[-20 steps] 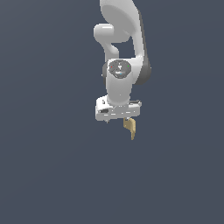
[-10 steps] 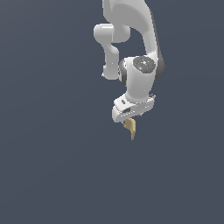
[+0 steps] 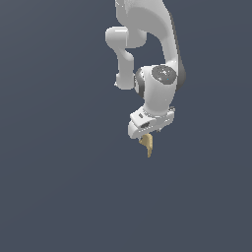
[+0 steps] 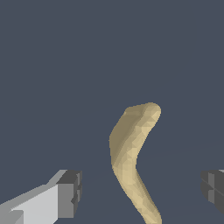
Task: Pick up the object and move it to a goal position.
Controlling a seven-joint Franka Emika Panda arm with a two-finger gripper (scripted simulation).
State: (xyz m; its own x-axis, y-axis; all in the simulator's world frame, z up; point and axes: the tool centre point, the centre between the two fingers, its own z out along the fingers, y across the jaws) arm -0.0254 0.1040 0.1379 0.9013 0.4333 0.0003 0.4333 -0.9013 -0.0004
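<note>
**Tan piece lies under the robot's hand**

The object (image 3: 146,143), a small tan-yellow curved piece tapering to a thin point, lies on the surface below the white hand (image 3: 146,136), its wide end toward the hand and its point away from it. In the wrist view the object (image 4: 131,157) lies between the two dark fingertips (image 4: 70,192), with clear gaps on both sides; neither pad touches it there. The hand is not grasping it. The arm (image 3: 147,54) descends from above against a plain dark grey background.
</note>
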